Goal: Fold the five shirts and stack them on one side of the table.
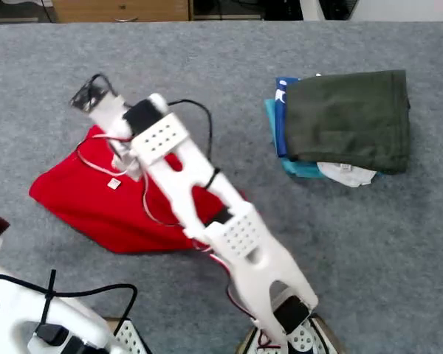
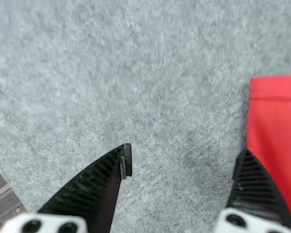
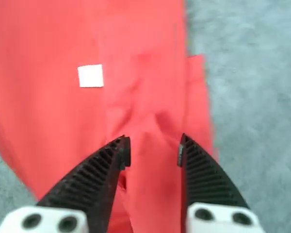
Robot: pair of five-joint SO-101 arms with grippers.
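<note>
1. My left claw [image 2: 184, 158]: spread wide over the grey table [image 2: 136, 73], one finger at the edge of the red shirt [image 2: 276, 121].
2. Red shirt lies rumpled, left of centre.
3. My right claw [image 3: 153, 145]: just above the red shirt, fingers slightly apart.
4. Folded stack [image 1: 347, 122] at far right, green on top.

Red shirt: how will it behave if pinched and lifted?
Red shirt likely floppy: it lies rumpled, creased near the right gripper; a pinch would probably lift one layer, the rest draping. Thin cloth, so probably light; may drag on the fuzzy table.
</note>
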